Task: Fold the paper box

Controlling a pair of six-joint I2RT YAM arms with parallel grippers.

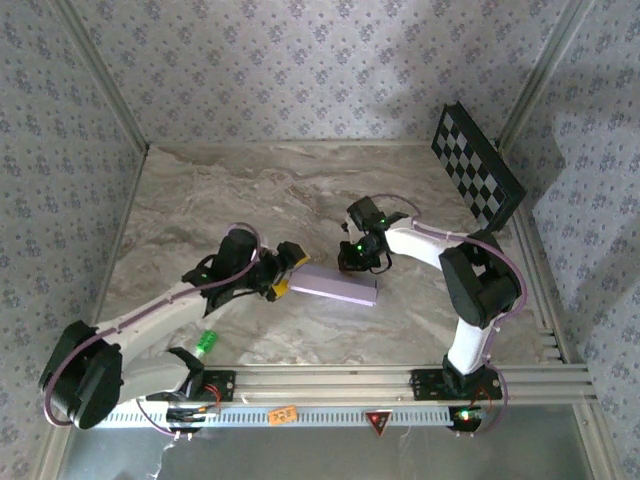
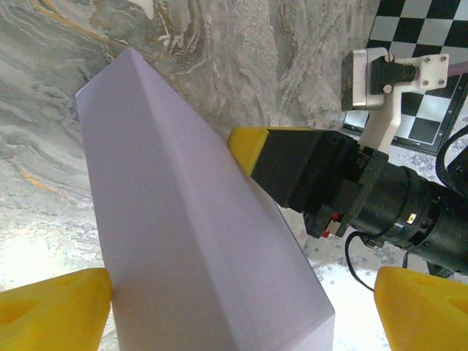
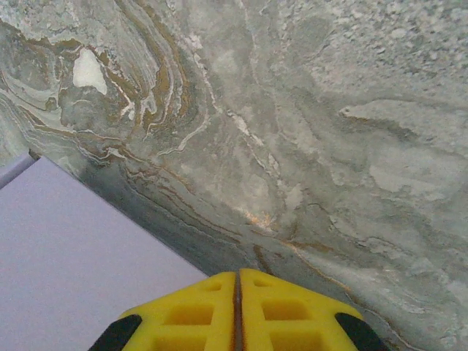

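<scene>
The left gripper (image 1: 287,276) stands wide open. Its blocky yellow fingers (image 2: 53,310) straddle one end of the paper box (image 1: 335,285) without clamping it. The box lies flat near the middle of the grey, marble-veined tabletop (image 1: 200,200), a little toward the near edge. It is a long, smooth, matte lavender slab of thin card with crisp creased edges. By its right end the right gripper (image 1: 358,258) has its hollow-celled yellow fingers pressed together, holding nothing. A flat black-and-white checkerboard panel (image 1: 478,165) stands at the far right corner.

The paper box (image 1: 335,284) is pale lavender, the table (image 1: 250,200) grey marble (brown-veined).
</scene>
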